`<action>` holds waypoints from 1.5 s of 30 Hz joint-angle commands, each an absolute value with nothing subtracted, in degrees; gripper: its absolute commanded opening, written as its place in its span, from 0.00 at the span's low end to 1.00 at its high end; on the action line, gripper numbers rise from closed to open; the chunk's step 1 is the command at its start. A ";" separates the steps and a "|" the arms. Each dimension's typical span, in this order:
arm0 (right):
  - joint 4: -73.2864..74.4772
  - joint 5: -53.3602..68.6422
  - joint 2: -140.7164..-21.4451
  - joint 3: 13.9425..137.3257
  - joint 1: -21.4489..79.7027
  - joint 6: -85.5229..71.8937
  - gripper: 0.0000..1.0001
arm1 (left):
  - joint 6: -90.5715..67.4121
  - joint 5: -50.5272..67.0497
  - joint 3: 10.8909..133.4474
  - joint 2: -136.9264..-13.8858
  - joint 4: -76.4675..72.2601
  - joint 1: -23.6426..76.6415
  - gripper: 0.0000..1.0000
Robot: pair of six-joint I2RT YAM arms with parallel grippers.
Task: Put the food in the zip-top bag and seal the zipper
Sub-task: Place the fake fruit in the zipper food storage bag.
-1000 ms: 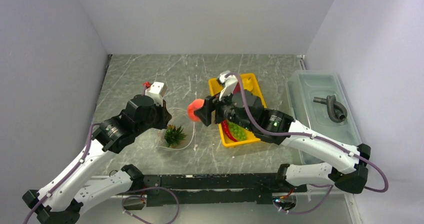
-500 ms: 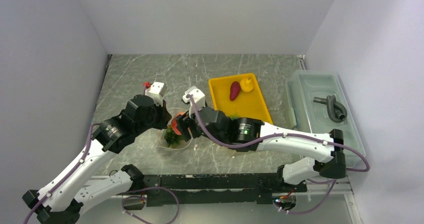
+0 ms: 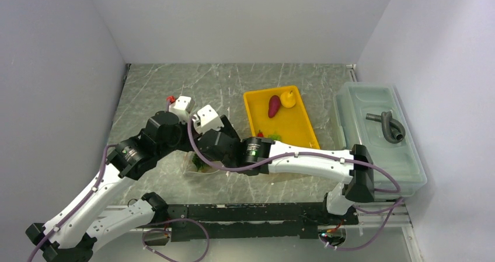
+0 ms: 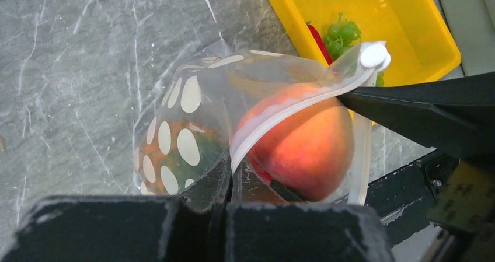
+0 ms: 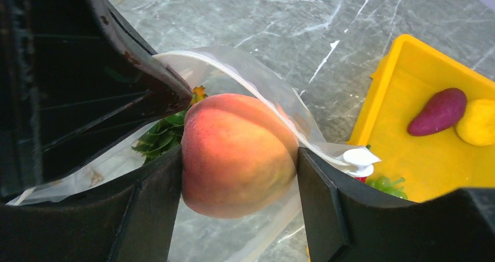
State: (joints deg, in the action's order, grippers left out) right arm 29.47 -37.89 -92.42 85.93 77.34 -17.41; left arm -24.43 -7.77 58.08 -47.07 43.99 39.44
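On the table (image 3: 169,87) the yellow tray (image 3: 293,125) is seen at 2 o'clock. At its 8 o'clock the zip-top bag (image 4: 187,98) is pinched at the rim by the closed left gripper (image 4: 225,183). The peach (image 4: 303,142) is clamped at the bag's open mouth by the right gripper (image 5: 240,157).

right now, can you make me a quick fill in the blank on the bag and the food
The left gripper is shut on the rim of the zip-top ____.
The right gripper holds the ____ at its mouth.
The pineapple lies ____ the bag.
The eggplant and pear lie in the ____ tray.
Missing: bag, peach, inside, yellow.
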 commanded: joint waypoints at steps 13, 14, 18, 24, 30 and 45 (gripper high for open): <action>29.87 -48.46 -98.77 91.16 75.84 -14.57 0.31 | -23.64 -5.75 57.84 -46.31 41.97 39.02 0.00; 29.74 -48.43 -98.86 91.14 75.61 -14.70 0.32 | -23.60 -5.65 57.77 -46.24 41.93 38.95 0.00; 28.60 -47.08 -98.98 90.86 74.84 -14.90 0.34 | -23.49 -5.33 57.82 -46.30 41.76 38.75 0.00; 26.83 -45.15 -99.22 90.70 73.79 -15.69 0.44 | -23.29 -3.82 57.73 -46.66 41.34 38.27 0.00; 27.04 -45.47 -99.56 91.17 72.58 -18.10 0.60 | -22.95 -1.94 57.66 -46.85 40.80 37.81 0.00; 24.74 -43.79 -98.12 89.94 69.25 -25.13 0.84 | -22.68 1.09 57.28 -47.45 39.87 36.91 0.00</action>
